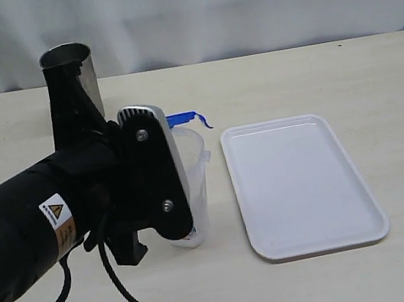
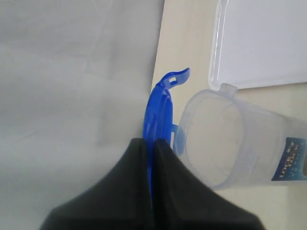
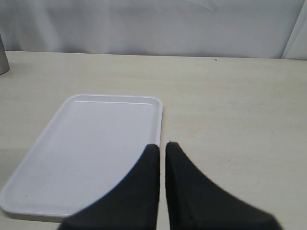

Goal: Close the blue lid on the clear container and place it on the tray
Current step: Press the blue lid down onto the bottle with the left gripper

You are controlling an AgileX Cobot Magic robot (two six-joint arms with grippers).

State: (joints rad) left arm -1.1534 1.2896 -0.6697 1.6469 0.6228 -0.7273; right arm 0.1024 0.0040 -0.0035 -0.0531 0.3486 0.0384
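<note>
The left gripper [image 2: 151,141] clamps the blue lid [image 2: 160,103] on edge beside the open mouth of the clear container [image 2: 230,143], which stands on the table [image 1: 329,75] just beside the tray [image 1: 300,181]. The lid likely needs tipping flat and centring over the rim before pressing, flaps kept clear. The right gripper [image 3: 162,146], fingers together and empty, hangs near the tray.

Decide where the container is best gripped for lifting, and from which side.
Grip the container's wall about mid-height, coming level from the tray side. It stands upright, tall and narrow, so jaws should span it; the left gripper holds the lid beside its mouth and blocks the other side.
</note>
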